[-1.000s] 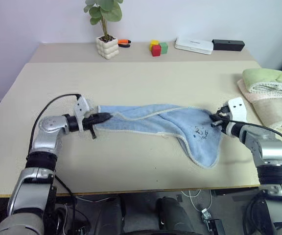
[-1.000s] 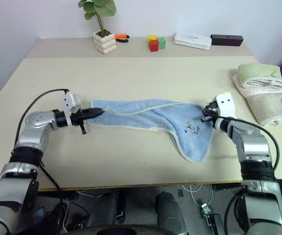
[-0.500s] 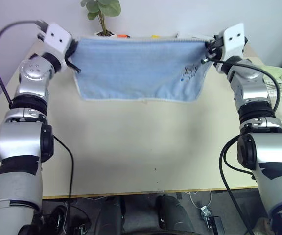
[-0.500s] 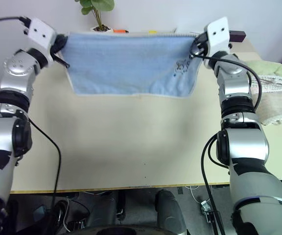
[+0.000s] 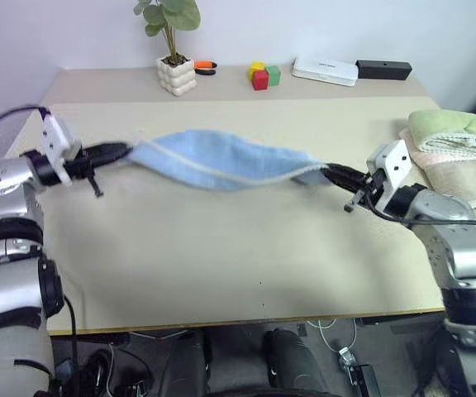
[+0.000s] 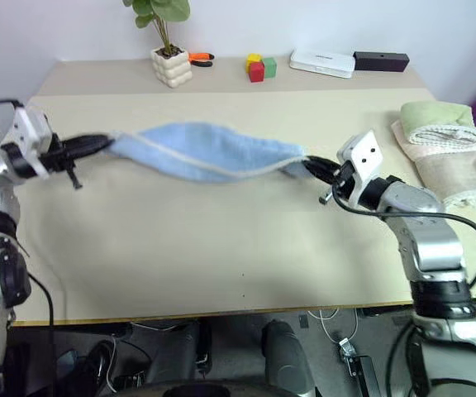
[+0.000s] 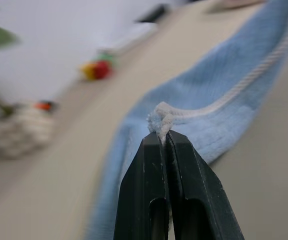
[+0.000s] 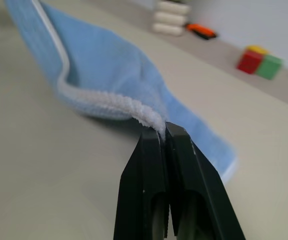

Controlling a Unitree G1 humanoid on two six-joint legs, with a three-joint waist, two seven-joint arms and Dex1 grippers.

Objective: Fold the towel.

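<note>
I see the towel [image 5: 221, 161] slung over the table [image 5: 221, 256], each end corner pinched in a clamped gripper, left [image 7: 164, 134] and right [image 8: 163, 131]. Both grips catch only the stitched edge; I judge a tug could slip one.

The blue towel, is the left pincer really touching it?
Touching. In the left wrist view the left pincer is shut on the whitish stitched edge of the towel, with the corner poking out between its fingers.
</note>
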